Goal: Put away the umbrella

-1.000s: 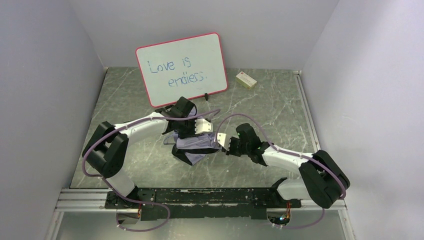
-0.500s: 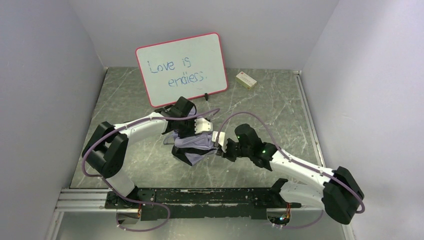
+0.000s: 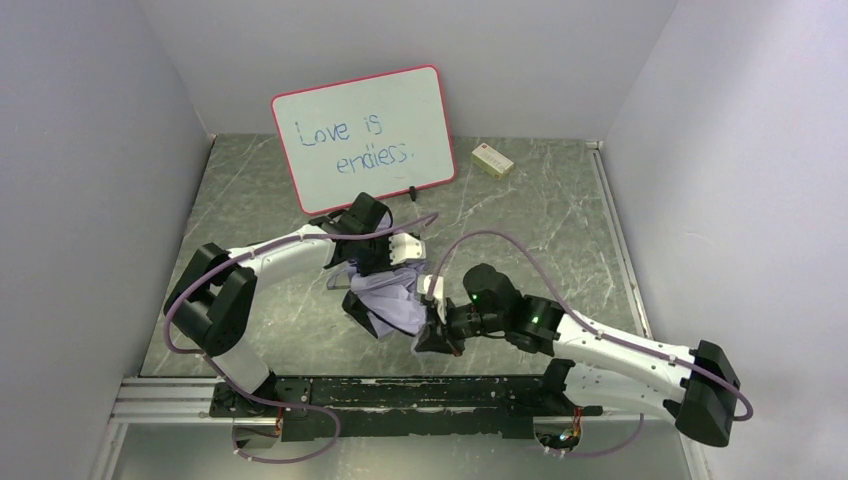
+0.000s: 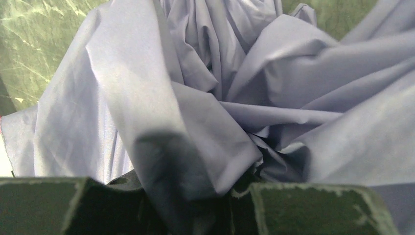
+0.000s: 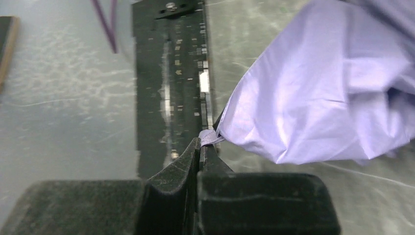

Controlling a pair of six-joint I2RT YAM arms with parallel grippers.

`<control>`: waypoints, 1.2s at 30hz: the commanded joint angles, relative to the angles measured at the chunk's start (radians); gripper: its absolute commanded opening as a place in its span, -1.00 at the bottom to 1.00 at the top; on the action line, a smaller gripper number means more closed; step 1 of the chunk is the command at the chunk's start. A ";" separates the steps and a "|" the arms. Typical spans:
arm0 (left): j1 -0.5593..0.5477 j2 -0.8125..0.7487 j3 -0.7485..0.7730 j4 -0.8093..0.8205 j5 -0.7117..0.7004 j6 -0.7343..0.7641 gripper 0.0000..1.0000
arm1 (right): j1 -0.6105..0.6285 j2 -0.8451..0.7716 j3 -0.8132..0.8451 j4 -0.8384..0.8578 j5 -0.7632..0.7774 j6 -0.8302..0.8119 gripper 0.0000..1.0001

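Note:
The umbrella [image 3: 385,298] is a crumpled bundle of pale lavender fabric on the green marbled table between my two arms. My left gripper [image 3: 388,258] sits on its far side. In the left wrist view the fabric [image 4: 220,88] fills the frame, and a fold runs down between the fingers of the left gripper [image 4: 195,193], which grips it. My right gripper [image 3: 432,335] is at the bundle's near right side. In the right wrist view it [image 5: 201,143] is shut on the small lavender strap [image 5: 209,136] at the fabric's corner [image 5: 333,98]. Shaft and handle are hidden.
A red-framed whiteboard [image 3: 365,135] leans on the back wall, with a small cream box [image 3: 493,159] to its right. A black base rail [image 3: 420,395] runs along the near edge and shows in the right wrist view [image 5: 166,88]. Walls close in both sides.
My right arm has swung toward the near edge, and its gripper has pulled the fabric corner out from the bundle toward the front. The left arm has stayed in place.

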 commanded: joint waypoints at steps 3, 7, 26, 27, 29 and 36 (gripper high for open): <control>0.009 -0.024 0.003 0.089 -0.030 -0.047 -0.83 | 0.147 0.049 0.052 0.070 0.033 0.289 -1.00; 0.009 -0.027 -0.006 0.131 -0.049 -0.075 -0.83 | 0.244 0.106 0.079 0.198 0.048 0.406 -1.00; 0.005 -0.012 -0.016 0.244 -0.143 -0.146 -0.85 | 0.396 0.115 0.189 0.249 0.146 0.668 -1.00; 0.005 -0.016 -0.020 0.249 -0.146 -0.147 -0.85 | 0.405 0.117 0.196 0.239 0.136 0.676 -1.00; 0.003 -0.019 -0.024 0.252 -0.148 -0.146 -0.85 | 0.428 0.110 0.205 0.244 0.133 0.695 -1.00; -0.006 -0.013 -0.023 0.244 -0.154 -0.141 -0.86 | 0.451 0.080 0.114 0.083 0.314 0.793 -1.00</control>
